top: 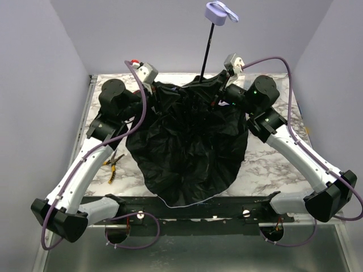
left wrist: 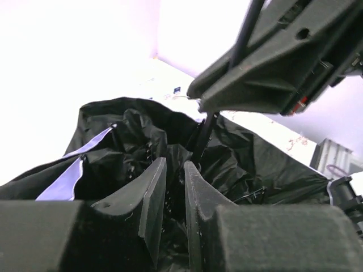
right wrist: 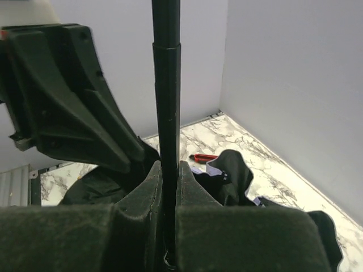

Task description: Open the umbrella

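- nearest the lens, the black mounting rail [top: 227, 214] carries both arm bases, so each arm reaches over the marble table [top: 272, 164] from its near edge.
- far left, yellow-handled pliers [top: 113, 163] lie on the table beside the left arm, apart from the canopy; they look idle for this job.
- a red-handled cutter [right wrist: 202, 157] lies toward the back edge, likewise out of the work.
- left gripper [left wrist: 174, 170] sits high above the table, close beside the shaft. its fingers [left wrist: 152, 192] stand a narrow slit apart, and i cannot tell whether cloth or a rib is pinched between them. it seems placed there to reach the ribs near the shaft and push them outward.
- umbrella [top: 187, 147] lies mid-table, black lining up, with the canopy spread but slack and crumpled. i judge it only partly open, not yet taut.
- its thin black shaft [top: 207, 48] rises from the canopy toward the back wall, with the lavender handle [top: 221, 11] at the top.
- right gripper [right wrist: 169, 170] is clamped tight on the shaft just above the canopy. it holds the shaft upright, probably as an anchor while the other arm works.
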`<control>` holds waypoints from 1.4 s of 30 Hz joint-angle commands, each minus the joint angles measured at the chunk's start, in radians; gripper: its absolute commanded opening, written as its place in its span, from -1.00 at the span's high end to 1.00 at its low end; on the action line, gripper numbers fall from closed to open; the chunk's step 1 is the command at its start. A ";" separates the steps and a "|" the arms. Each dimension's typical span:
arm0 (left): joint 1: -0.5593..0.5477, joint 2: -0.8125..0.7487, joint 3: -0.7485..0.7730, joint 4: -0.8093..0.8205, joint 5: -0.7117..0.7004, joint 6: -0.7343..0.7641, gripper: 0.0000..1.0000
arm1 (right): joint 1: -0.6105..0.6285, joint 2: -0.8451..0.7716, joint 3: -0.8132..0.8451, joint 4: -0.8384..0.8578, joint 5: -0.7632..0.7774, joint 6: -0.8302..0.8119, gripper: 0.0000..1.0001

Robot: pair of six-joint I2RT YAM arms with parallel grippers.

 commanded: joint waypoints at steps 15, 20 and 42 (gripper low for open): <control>-0.056 0.246 0.102 -0.158 -0.061 -0.219 0.60 | -0.002 0.030 0.064 0.145 -0.137 0.099 0.99; -0.042 0.298 0.117 -0.214 -0.134 -0.196 0.48 | -0.002 0.047 0.090 0.161 -0.187 0.146 0.99; 0.162 0.280 0.066 0.137 0.059 -0.137 -0.54 | -0.002 0.064 0.149 -0.040 -0.031 0.159 0.99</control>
